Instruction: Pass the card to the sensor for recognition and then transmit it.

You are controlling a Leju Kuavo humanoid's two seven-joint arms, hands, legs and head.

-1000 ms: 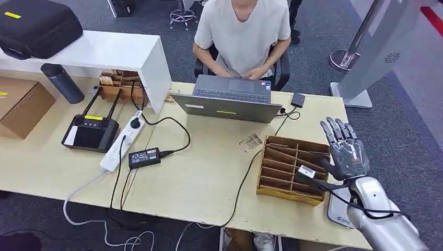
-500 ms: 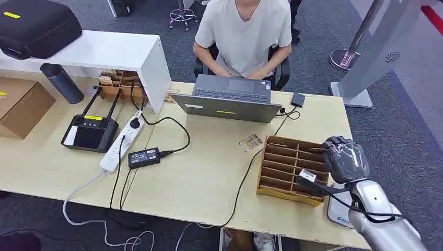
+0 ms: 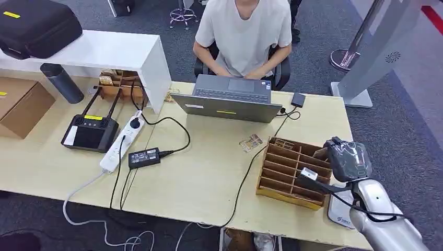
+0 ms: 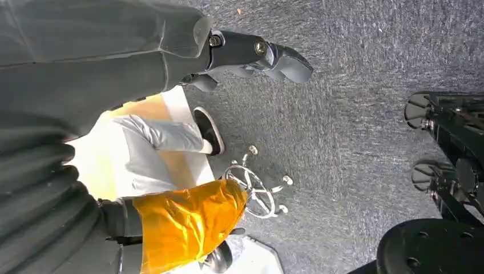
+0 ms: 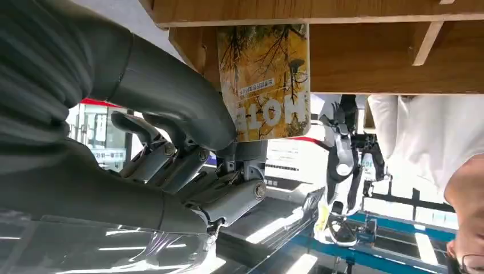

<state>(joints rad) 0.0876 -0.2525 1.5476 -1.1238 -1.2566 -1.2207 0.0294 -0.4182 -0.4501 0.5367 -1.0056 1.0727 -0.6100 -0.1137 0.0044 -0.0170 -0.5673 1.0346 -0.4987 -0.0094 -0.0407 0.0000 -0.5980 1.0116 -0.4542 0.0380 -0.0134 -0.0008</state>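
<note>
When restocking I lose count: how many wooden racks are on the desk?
2: one rack at the desk's right end, by the right hand; one under the white shelf, partly hidden. Others may hide behind it.

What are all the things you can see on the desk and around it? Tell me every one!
Card: one, yellow-brown picture, at the wooden organizer's edge, against the right hand's thumb.
Wooden organizer: one, brown, desk's right side.
Loose card: one, patterned, left of the organizer.
Laptop: one, grey, open before the person.
Power strip: one, white, desk's left part.
Power adapter: one, black, beside the strip.
Controller: one, black, left.
Cardboard box: one, brown, far left.
Bottle: one, dark grey, standing by the box.
Black case: one, on the white shelf.
Person: one, light shirt, seated behind the laptop.
Right hand: grey, at the organizer.
Left hand: grey, hanging above the carpet.
</note>
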